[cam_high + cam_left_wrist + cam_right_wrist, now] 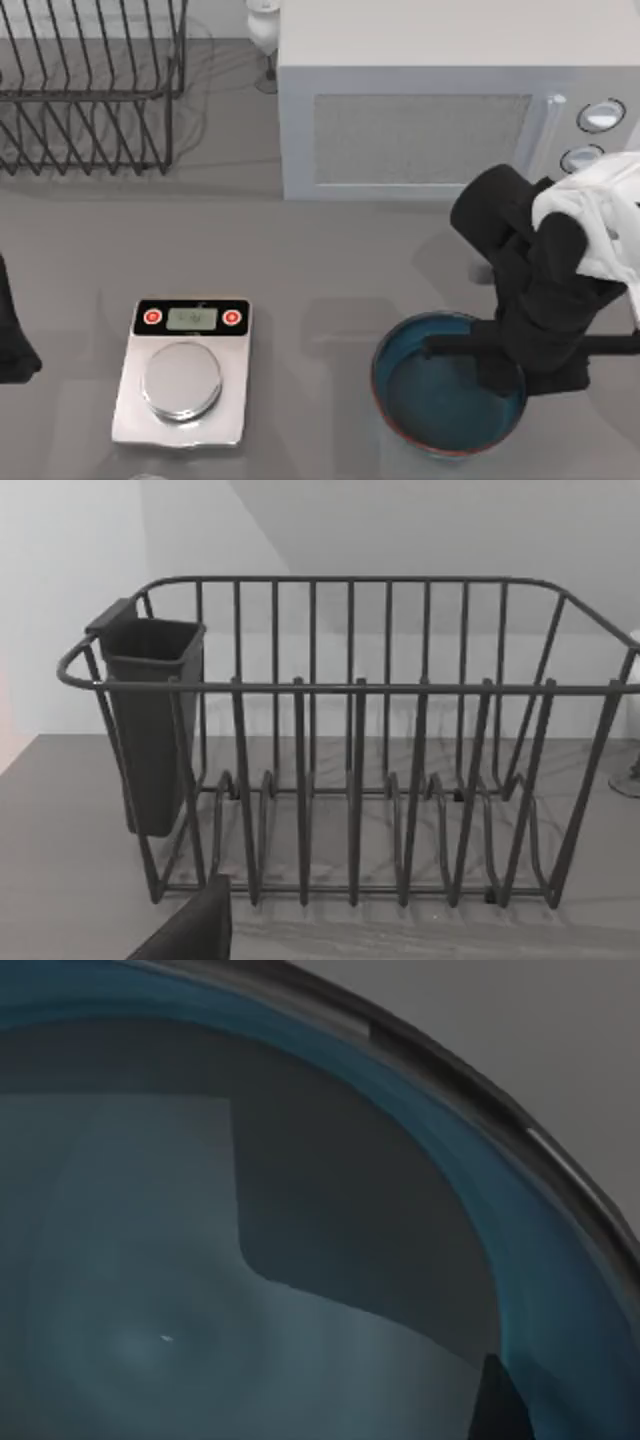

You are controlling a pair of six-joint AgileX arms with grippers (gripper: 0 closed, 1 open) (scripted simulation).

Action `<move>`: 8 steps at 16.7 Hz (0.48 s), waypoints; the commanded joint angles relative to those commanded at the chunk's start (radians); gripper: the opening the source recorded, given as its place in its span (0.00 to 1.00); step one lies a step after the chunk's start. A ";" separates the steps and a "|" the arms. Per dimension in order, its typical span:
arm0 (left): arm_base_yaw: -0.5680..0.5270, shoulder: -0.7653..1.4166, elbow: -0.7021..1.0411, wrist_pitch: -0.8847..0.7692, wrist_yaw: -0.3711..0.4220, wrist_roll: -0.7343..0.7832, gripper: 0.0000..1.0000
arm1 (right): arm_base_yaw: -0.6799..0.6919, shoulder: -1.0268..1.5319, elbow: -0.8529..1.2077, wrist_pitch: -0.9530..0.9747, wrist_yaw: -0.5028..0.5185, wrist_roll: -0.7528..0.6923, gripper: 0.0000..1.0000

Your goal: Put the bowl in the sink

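Right gripper [500, 368], seen from above, reaching down into the right half of the bowl [430, 395], close to the bowl's right-hand wall; whether its fingers are spread or closed on the rim cannot be told, since the arm's own body covers them. The right wrist view looks closely into the bowl's blue inside [150, 1290], with the curved rim [470, 1080] sweeping past and a dark fingertip [497, 1400] low against the wall, which suggests a rim grasp is being set up or has just been made.

The bowl stands on the table at the front right, in front of the microwave [420, 130] and well apart from the kitchen scale [185, 375] at the front left. The left arm [15, 330] is parked at the table's left edge, its wrist camera facing the wire dish rack [350, 740] and its dark cutlery cup [150, 720].

To do this step well: one finger should sit inside the wall and one outside, closing squarely on the rim before lifting, and the lift should be straight up so the glazed bowl does not tilt or slip.
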 joint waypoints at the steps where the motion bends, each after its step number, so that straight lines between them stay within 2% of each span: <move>1: 0.000 0.000 0.000 0.000 0.000 0.000 1.00 | 0.001 -0.003 0.023 -0.024 0.000 0.001 0.00; 8: 0.000 0.000 0.000 0.000 0.000 0.000 1.00 | -0.002 -0.079 0.312 -0.425 0.000 -0.001 0.00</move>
